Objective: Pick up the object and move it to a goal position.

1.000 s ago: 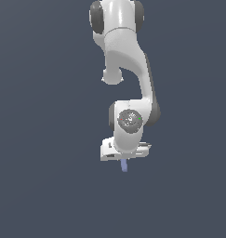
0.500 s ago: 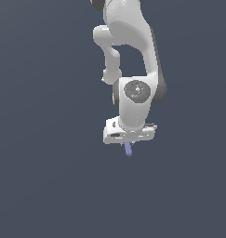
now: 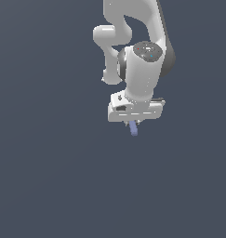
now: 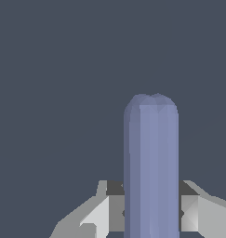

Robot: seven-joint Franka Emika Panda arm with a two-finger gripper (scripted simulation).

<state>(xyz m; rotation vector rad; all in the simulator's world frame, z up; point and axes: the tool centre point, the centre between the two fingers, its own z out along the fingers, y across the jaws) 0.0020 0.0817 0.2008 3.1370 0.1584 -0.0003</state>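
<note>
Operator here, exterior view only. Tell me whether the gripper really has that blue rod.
Observer: Yes. In the wrist view the blue rod stands between the fingers, one on each side, touching it.
Operator: Report the shape of its free end.
Observer: Rounded, with flat facets along its length.
Operator: Confirm what lies beyond the gripper.
Observer: Only plain dark grey background; no goal marker shows in the wrist view.

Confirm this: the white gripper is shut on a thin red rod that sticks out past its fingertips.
Wrong colour. The rod is periwinkle blue, not red, as the wrist view shows. The rest stands: the white gripper is shut on it, and it sticks out past the fingertips.
</note>
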